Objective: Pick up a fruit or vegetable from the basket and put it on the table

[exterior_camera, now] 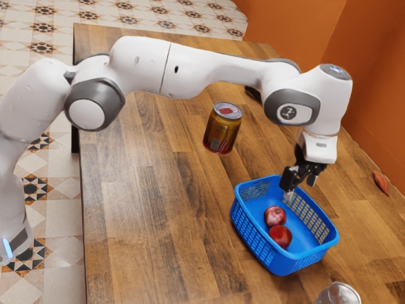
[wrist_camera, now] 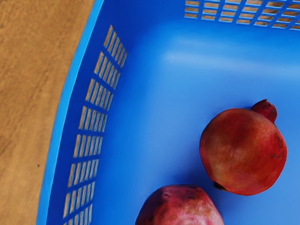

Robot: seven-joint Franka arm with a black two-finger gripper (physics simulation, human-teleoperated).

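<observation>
Inside one blue plastic basket [exterior_camera: 286, 264] on a wooden bench [exterior_camera: 145, 209], two red pomegranates [wrist_camera: 243, 152] lie close together. Elsewhere on the bench are one gold-and-red can [exterior_camera: 221, 130] and, near its edge, one reddish-brown item [exterior_camera: 381, 182]. One white robot arm [exterior_camera: 190, 69] arches across from the exterior view's left, its hand angled downward, the open, empty pincer [exterior_camera: 300, 187] poised over the basket, apart from both fruits.

looks like a room in a home, wooden table [exterior_camera: 145, 202], flowery floor tiles [exterior_camera: 145, 11] past its edge, orange walls [exterior_camera: 380, 95]
</observation>
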